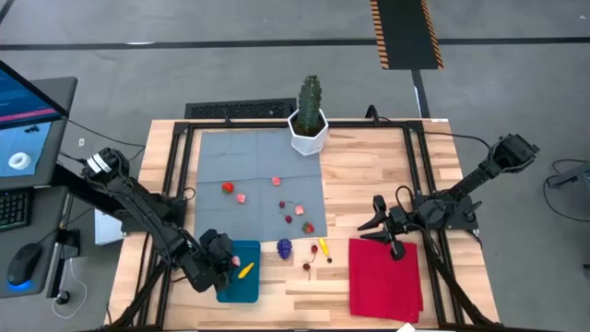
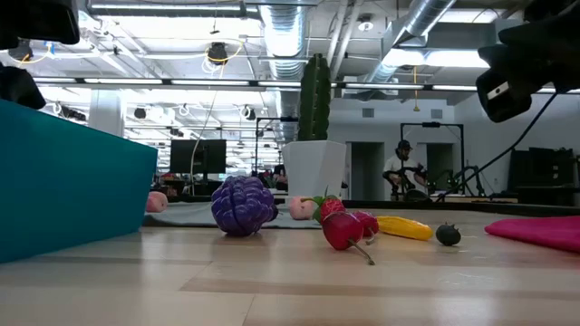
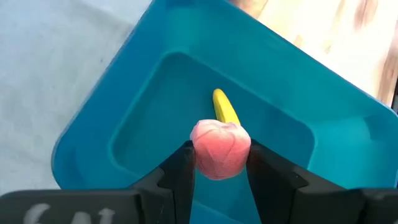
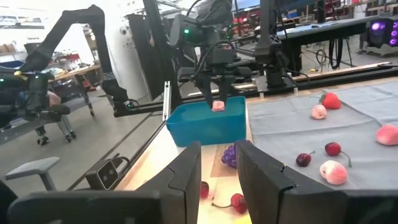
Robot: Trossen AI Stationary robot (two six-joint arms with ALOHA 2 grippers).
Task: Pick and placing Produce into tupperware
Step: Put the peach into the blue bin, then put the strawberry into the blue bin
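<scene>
The left gripper (image 3: pixel 219 163) hangs just above the teal tupperware (image 3: pixel 112 93), its two dark fingers (image 3: pixel 180 174) clamped on a small pink peach (image 3: pixel 220 149), one finger against each side of the fruit. In the left wrist view the peach sits over the container's hollow, clear of its floor. The right wrist view shows the same from across the table: the left gripper (image 4: pixel 217 99) holds the pink piece (image 4: pixel 218 106) right above the rim of the tupperware (image 4: pixel 205 127).

Inside the tupperware (image 1: pixel 241 288) lies one yellow banana (image 3: pixel 225 107), flat on the bottom and just beyond the held peach; from above it shows as a yellow sliver (image 1: pixel 245 270) beside the left gripper (image 1: pixel 221 258).

The right gripper (image 1: pixel 380 226) waits over the far edge of the red cloth (image 1: pixel 385 278), well apart from the tupperware. Its fingers (image 4: pixel 183 174) stand a narrow gap apart and grasp nothing.

The rest of the produce is outside the container. A purple grape bunch (image 1: pixel 285 247) lies on the bare wood near the tupperware, with dark cherries (image 1: pixel 307 266) and a second yellow piece (image 1: pixel 324 247) beside it. A strawberry (image 1: pixel 228 188), pink pieces (image 1: pixel 241 197) and more cherries (image 1: pixel 287 219) lie scattered on the grey mat (image 1: pixel 212 152). A cactus in a white pot (image 1: pixel 309 120) stands at the mat's far edge.
</scene>
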